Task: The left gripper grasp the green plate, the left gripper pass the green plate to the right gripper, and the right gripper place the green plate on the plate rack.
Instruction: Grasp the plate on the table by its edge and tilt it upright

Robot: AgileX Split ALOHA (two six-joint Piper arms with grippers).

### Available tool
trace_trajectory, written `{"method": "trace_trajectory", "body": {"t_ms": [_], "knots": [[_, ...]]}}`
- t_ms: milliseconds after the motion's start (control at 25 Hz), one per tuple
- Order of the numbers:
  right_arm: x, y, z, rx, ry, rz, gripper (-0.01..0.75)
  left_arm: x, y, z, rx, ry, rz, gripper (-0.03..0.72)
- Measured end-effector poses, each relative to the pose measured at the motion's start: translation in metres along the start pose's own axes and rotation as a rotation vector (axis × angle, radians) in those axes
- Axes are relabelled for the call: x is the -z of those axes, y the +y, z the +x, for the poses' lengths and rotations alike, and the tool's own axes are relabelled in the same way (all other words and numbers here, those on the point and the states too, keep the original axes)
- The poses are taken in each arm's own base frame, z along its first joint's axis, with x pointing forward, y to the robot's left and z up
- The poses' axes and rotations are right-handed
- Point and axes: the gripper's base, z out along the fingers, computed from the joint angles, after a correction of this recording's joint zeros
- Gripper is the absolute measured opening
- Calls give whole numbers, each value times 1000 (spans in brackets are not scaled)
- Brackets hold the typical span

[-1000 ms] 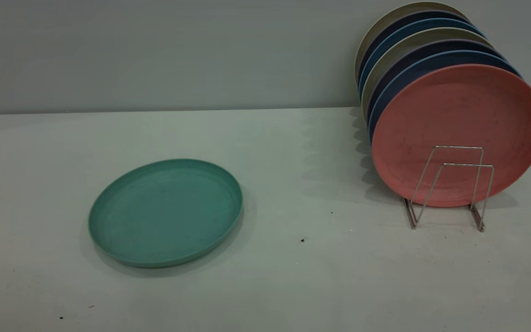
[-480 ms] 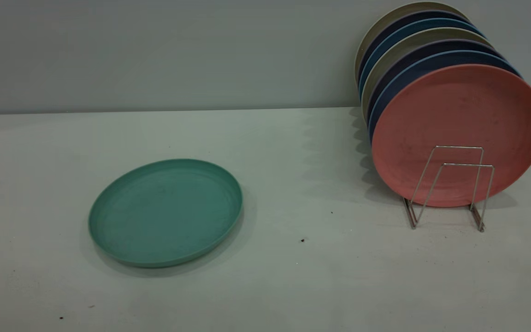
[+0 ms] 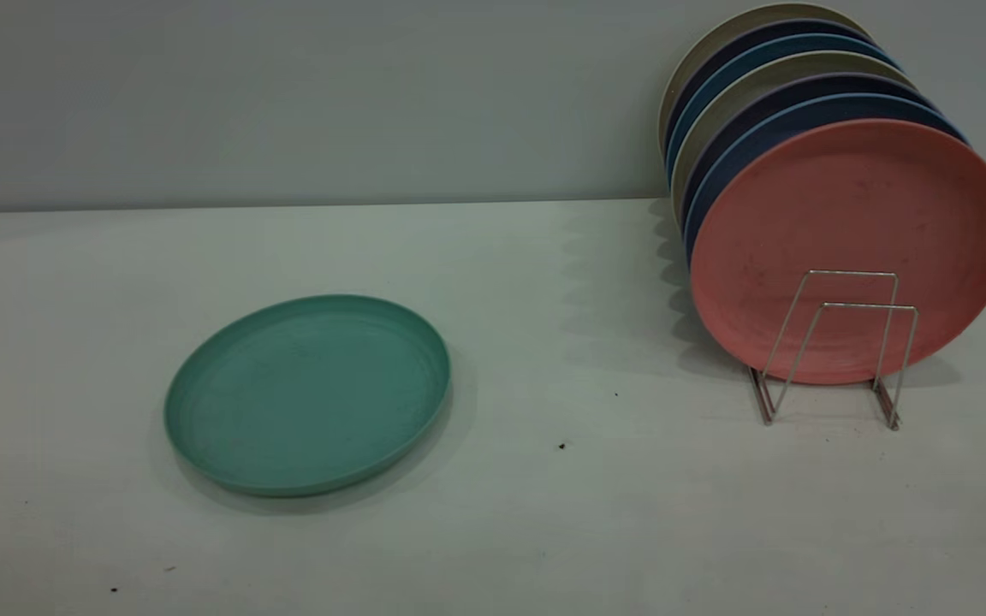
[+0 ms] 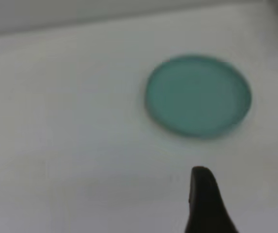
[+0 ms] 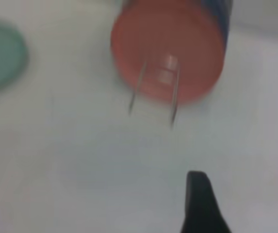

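The green plate (image 3: 307,393) lies flat on the white table, left of centre. It also shows in the left wrist view (image 4: 198,95) and at the edge of the right wrist view (image 5: 0,56). The plate rack (image 3: 831,346) stands at the right, with two bare wire loops in front of a salmon-pink plate (image 3: 851,248). The rack also shows in the right wrist view (image 5: 153,94). Only a black piece of my left gripper (image 4: 204,201) shows, well short of the green plate. Only a black piece of my right gripper (image 5: 202,204) shows, short of the rack. Neither gripper shows in the exterior view.
Behind the pink plate, several more plates (image 3: 767,94) in blue, navy and beige stand upright in the rack. A grey wall (image 3: 288,94) runs behind the table. Small dark specks (image 3: 561,446) lie on the tabletop.
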Motion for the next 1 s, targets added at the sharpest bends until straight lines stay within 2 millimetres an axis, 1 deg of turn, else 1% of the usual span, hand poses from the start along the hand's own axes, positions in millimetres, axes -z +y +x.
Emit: {"method": "trace_trajectory", "body": {"t_ms": [40,120,240,360,440,520,600,720,840,920,1000], "knots": [[-2,-1,-7,-8,-22,-4,469,-5,0,-4,12,23,3,468],[-12,-2,-18,-27,-9,-20,469,-19,1,-14,42,99,14,468],[-34,-4,-30,-39,61,-54,469,-50,0,-29,76,231,68,468],[-59,-3,-38,-46,131,-116,469,-88,-7,-41,91,343,198,468],[-75,-2,-44,-47,157,-166,469,-110,-16,-47,102,372,323,468],[-93,0,-49,-60,174,-220,469,-130,-22,-52,118,379,427,468],[-109,3,-53,-76,182,-277,469,-151,-26,-56,144,364,491,468],[-133,4,-54,-96,211,-330,469,-181,-23,-57,177,346,479,468],[-154,3,-52,-112,248,-345,468,-212,-19,-57,164,415,488,468],[-166,1,-49,-117,265,-334,468,-237,-13,-59,185,472,493,468],[-176,-2,-48,-111,271,-314,468,-261,0,-63,232,515,497,468]]}}
